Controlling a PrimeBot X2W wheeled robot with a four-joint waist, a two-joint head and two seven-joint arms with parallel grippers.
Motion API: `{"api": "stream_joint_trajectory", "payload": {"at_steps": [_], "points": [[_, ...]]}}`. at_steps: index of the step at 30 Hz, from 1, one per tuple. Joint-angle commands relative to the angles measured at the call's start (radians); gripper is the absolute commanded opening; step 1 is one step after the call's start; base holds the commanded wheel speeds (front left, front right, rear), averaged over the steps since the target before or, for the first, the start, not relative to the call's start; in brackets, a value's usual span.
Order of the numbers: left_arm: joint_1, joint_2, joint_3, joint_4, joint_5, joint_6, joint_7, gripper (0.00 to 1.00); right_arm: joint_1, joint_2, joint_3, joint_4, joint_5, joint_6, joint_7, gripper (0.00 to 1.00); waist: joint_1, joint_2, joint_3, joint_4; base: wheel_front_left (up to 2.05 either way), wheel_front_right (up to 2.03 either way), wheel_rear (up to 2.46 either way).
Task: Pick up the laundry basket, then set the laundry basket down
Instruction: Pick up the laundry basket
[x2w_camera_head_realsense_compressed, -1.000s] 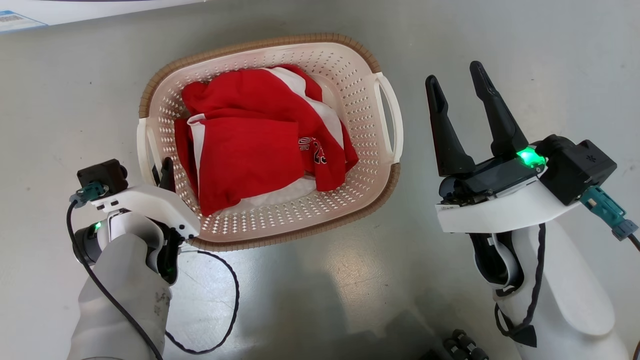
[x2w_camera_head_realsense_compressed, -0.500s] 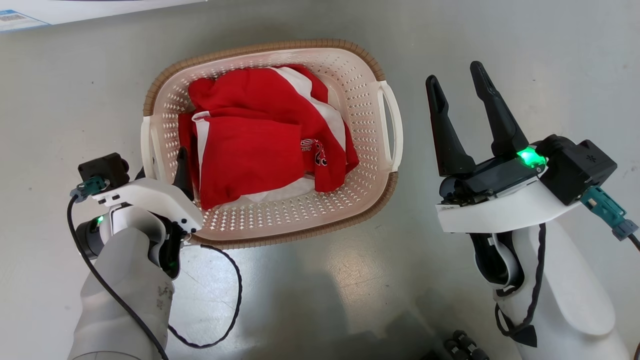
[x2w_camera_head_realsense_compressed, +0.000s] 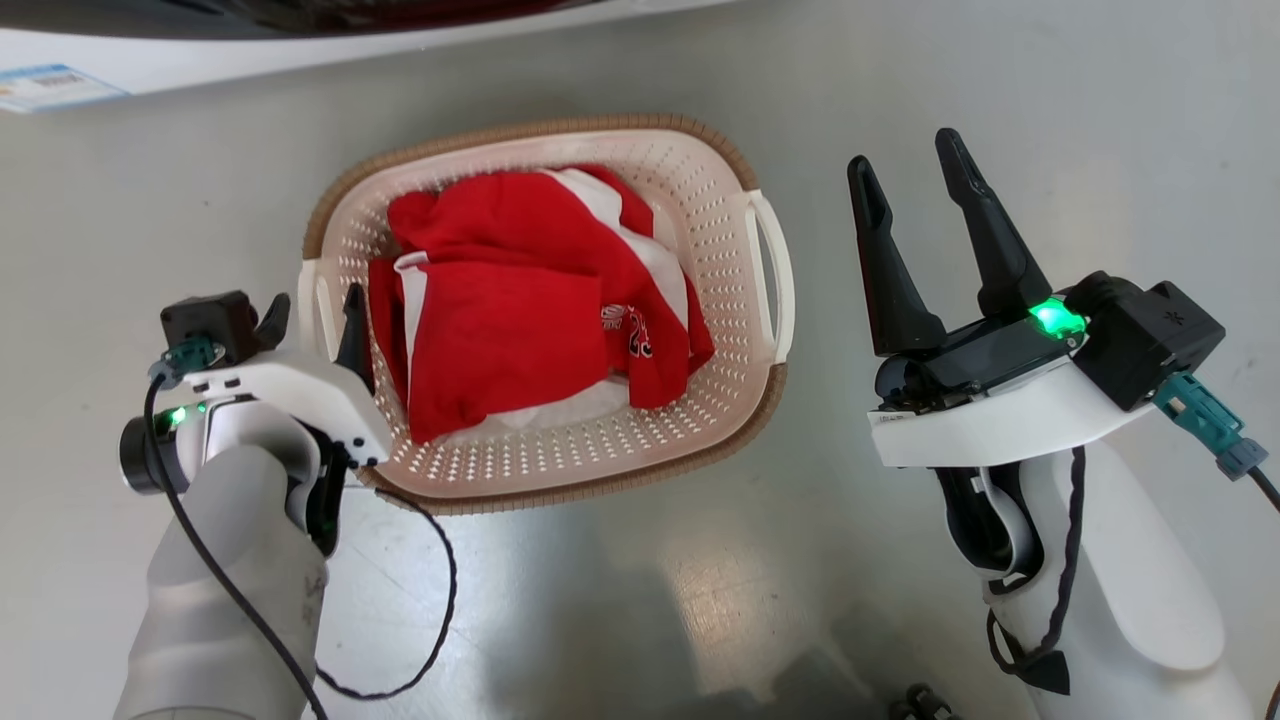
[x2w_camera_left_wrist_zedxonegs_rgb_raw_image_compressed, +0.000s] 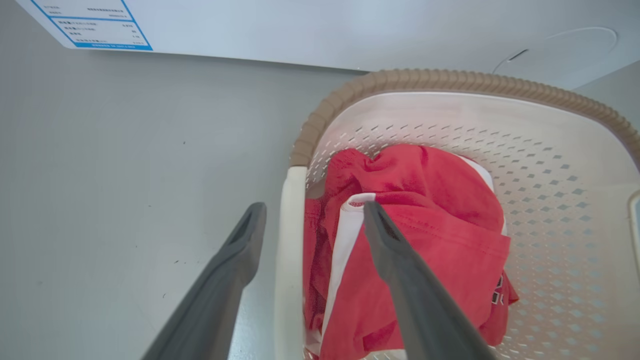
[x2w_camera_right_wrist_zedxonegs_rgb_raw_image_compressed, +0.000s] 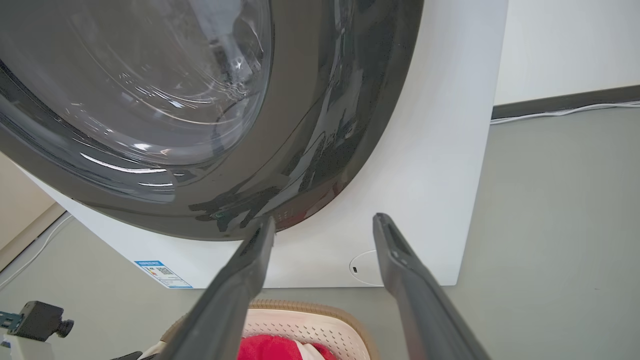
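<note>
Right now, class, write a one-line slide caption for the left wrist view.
Open left gripper straddles the white handle of the laundry basket, red clothing inside.

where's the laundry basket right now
Head view, left of centre: the laundry basket sits on the grey floor before the washing machine, the open left claw straddling its left handle.

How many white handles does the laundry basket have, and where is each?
2. One handle is on the left side of the laundry basket, between the open fingers of the left hand. The other handle is on the right side, apart from the open right hand.
</note>
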Motion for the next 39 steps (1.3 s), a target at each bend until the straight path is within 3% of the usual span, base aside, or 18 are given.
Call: {"api": "stream_joint_trajectory", "payload": {"at_steps": [1,9,18,39], "points": [[0.051,0.026,0.02,-0.013,0.007,0.008,-0.006,1.0,0.022,0.009,0.023,-0.014,0.007,0.007,-0.011,1.0,-0.0001,0.0,-0.02,-0.001,0.0,0.0,0.0],[0.096,0.034,0.036,-0.104,0.019,-0.011,-0.006,1.0,0.037,0.007,0.019,-0.003,0.01,0.007,-0.011,1.0,-0.0001,0.0,-0.115,0.001,0.0,0.0,0.0],[0.2,0.005,0.054,-0.268,0.017,-0.037,-0.006,1.0,0.081,0.003,0.014,0.018,0.015,0.007,-0.011,1.0,-0.0001,0.0,-0.271,0.014,0.0,0.0,0.0],[0.471,-0.044,-0.015,-0.657,0.007,-0.047,-0.006,1.0,0.222,-0.029,-0.032,0.044,0.021,0.007,-0.011,1.0,-0.0001,0.0,-0.59,0.076,0.0,0.0,0.0]]}}
